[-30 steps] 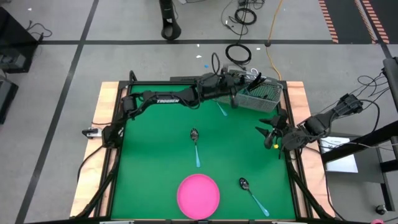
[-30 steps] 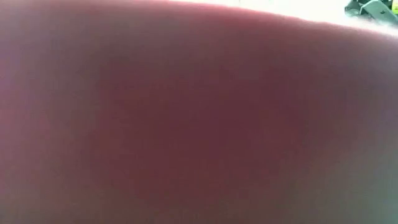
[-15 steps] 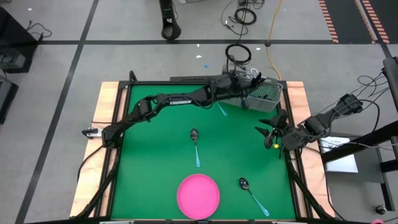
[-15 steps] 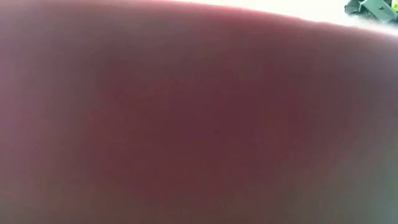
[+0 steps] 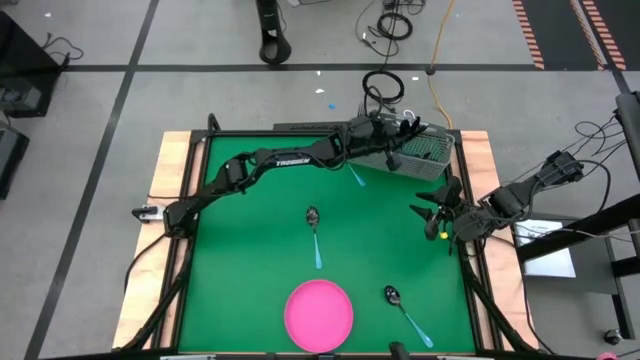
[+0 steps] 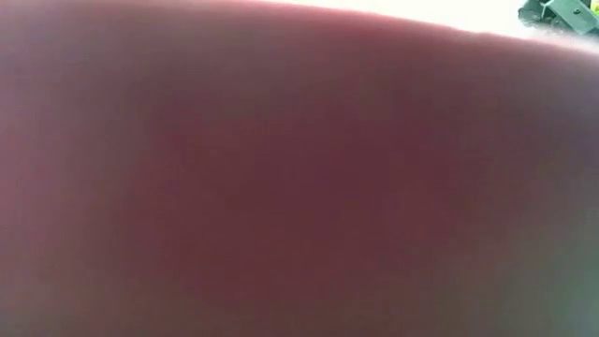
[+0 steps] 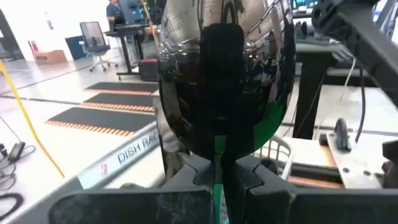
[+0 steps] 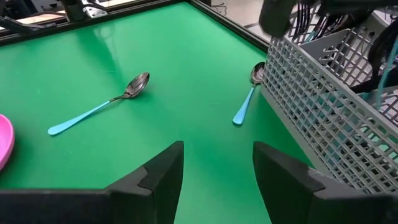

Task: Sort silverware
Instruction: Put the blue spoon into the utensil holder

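High view: left end effector [image 5: 400, 140] has travelled over the basket [image 5: 425, 150]; three spoons remain on the counter [image 5: 250, 250].
Left wrist: clenched on a spoon [image 7: 224, 74], drop likely next.
Right wrist: right end effector [image 8: 214, 165] released, idle.

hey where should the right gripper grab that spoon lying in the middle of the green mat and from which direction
Probably mid-handle. The spoon lies flat on the mat, bowl toward the basket, thin blue handle toward the pink plate. Come straight down with the open right gripper, fingers straddling the handle crosswise; nothing crowds it.
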Motion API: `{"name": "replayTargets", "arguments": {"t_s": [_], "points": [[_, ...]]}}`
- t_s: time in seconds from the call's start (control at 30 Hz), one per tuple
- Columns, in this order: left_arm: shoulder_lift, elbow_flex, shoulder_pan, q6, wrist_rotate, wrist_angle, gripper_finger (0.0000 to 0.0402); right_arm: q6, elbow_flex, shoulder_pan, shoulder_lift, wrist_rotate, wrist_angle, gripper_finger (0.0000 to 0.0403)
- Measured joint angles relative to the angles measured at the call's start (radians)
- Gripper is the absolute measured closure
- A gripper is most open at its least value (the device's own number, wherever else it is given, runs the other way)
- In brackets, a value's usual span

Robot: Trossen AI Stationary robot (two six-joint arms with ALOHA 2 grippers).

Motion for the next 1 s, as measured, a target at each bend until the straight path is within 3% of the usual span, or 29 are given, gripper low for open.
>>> {"name": "replayTargets", "arguments": {"t_s": [0.3, 0.67, 0.87, 1.0], "points": [[0.001, -0.001, -0.014, -0.002, 0.017, -0.048, 0.0387, 0.000, 0.000, 0.000, 0.000, -0.001, 0.001, 0.0222], [0.001, -0.002, -0.029, 0.001, 0.016, -0.042, 0.0267, 0.000, 0.000, 0.000, 0.000, -0.001, 0.003, 0.0222], [-0.001, -0.001, -0.026, -0.065, 0.016, -0.068, 0.0244, 0.000, 0.000, 0.000, 0.000, -0.005, 0.006, 0.0222], [-0.002, 0.049, 0.011, -0.184, 0.086, -0.239, 0.0242, 0.000, 0.000, 0.000, 0.000, -0.005, 0.008, 0.0222]]}}
